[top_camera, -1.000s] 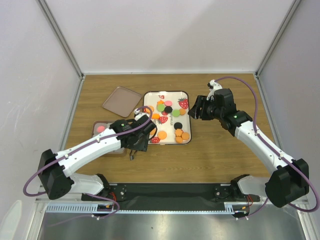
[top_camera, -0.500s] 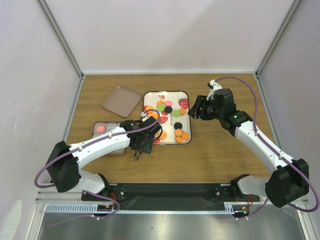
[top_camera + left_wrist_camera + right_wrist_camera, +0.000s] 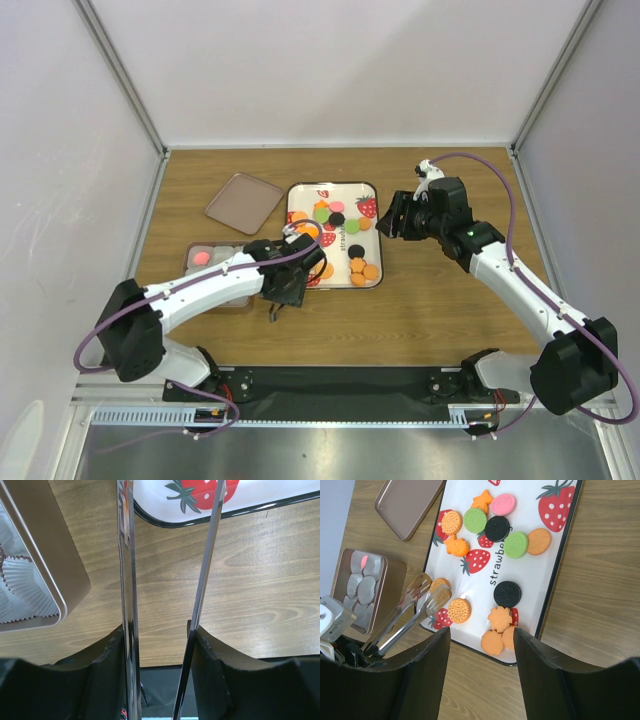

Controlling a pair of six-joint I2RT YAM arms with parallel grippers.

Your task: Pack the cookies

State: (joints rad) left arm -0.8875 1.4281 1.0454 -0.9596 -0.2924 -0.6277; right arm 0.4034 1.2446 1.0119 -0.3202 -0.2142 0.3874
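Metal tongs [image 3: 438, 596] slightly parted, empty, in left gripper [image 3: 156, 630]

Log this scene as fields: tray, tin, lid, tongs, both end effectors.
tray: white, strawberry print, loose cookies in orange, pink, green, black
tin: brown, lined with paper cups, one pink cookie inside
lid: lying apart from the tin
tongs: open, tips by an orange cookie at the tray's corner
left end effector: shut on the tongs
right end effector: open, empty, by the tray's right edge
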